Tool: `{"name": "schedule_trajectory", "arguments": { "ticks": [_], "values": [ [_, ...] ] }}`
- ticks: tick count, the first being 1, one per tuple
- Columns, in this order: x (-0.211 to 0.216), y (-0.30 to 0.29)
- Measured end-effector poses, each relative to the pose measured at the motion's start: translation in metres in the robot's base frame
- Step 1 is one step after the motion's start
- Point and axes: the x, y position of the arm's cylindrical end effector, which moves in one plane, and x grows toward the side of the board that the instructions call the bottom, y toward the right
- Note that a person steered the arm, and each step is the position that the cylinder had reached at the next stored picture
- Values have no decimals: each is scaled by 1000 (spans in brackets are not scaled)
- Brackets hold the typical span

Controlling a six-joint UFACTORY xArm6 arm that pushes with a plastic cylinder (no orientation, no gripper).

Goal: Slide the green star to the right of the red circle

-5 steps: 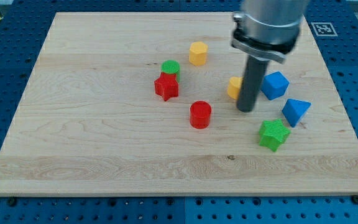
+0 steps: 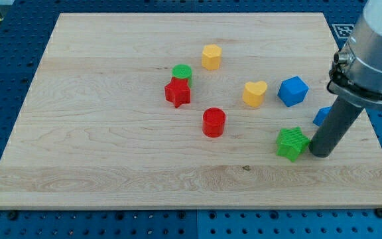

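My tip [image 2: 320, 154] (a bare rod, nothing to open or close) sits just right of the small green star block [image 2: 292, 143], itself well right of and slightly below the red circle block [image 2: 213, 123], so I'd push left, slightly upward, stopping short.

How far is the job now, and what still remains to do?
Done: my tip stands just at the view's right of the green star, ready to push. In hand: no push shows yet. Left: the star lies right of and below the red circle, well apart, so it must slide left and slightly up.
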Motion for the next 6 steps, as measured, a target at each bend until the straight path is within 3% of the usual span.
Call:
{"name": "schedule_trajectory", "arguments": {
  "ticks": [3, 6],
  "values": [
    [4, -83],
    [-40, -144]
  ]
}}
